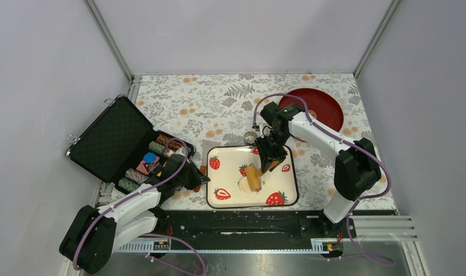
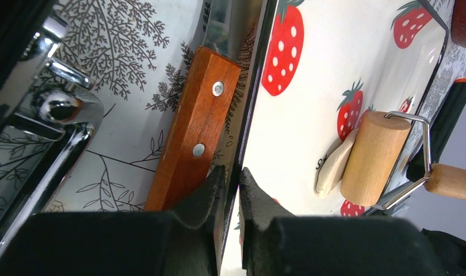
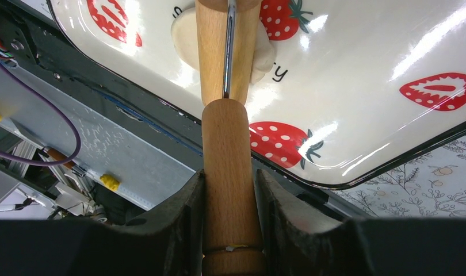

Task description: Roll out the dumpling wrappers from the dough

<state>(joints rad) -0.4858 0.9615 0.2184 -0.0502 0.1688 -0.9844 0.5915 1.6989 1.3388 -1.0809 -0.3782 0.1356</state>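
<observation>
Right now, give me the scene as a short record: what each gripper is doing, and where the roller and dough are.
left gripper: shut on the left rim of the tray
right gripper: shut on the handle of the roller
roller: drum resting on the dough
dough: pale lump on the tray, partly under the drum

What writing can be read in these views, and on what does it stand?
"ry": black letters on the strawberry tray, beside the dough; the letters before it are hidden under the roller.
"S": perhaps, half hidden, on the same tray in the left wrist view.
Poker chips: any markings too small to read.
</observation>
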